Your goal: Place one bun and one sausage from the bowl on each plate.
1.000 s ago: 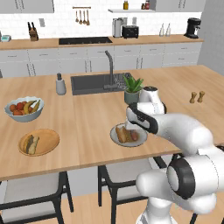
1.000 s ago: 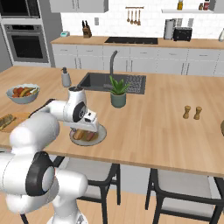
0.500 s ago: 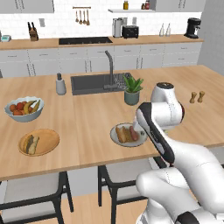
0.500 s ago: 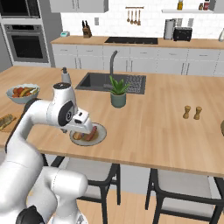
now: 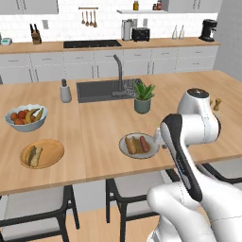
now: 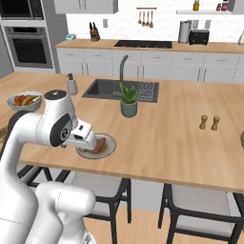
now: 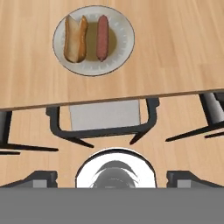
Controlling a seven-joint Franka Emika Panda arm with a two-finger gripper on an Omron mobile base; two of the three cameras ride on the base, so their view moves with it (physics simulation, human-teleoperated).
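Note:
The grey-white plate (image 5: 138, 145) (image 6: 96, 145) (image 7: 124, 26) lies near the counter's front edge. On it a tan bun (image 7: 75, 38) and a reddish-brown sausage (image 7: 102, 37) rest side by side. My gripper (image 7: 111, 177) (image 6: 87, 139) hangs above the counter edge on the near side of this plate. It is open and holds nothing. The tan wooden plate (image 5: 54, 147) sits further left and carries a bun (image 5: 35, 155) with a darker piece beside it. A brown sliver (image 6: 242, 138) shows at the right edge of the right base view; I cannot tell whether it is the bowl.
A pale bowl of bananas and red fruit (image 5: 26, 117) stands at the left. Further back are the sink (image 5: 106, 89), a potted plant (image 5: 142, 97) and a soap dispenser (image 5: 65, 91). Two small shakers (image 6: 209, 122) stand to the right. Stools (image 7: 103, 120) tuck under the front edge.
The hand has drawn back from over the grey-white plate toward the counter's front edge, and the arm's elbow has swung down. Bun and sausage stay on the plate.

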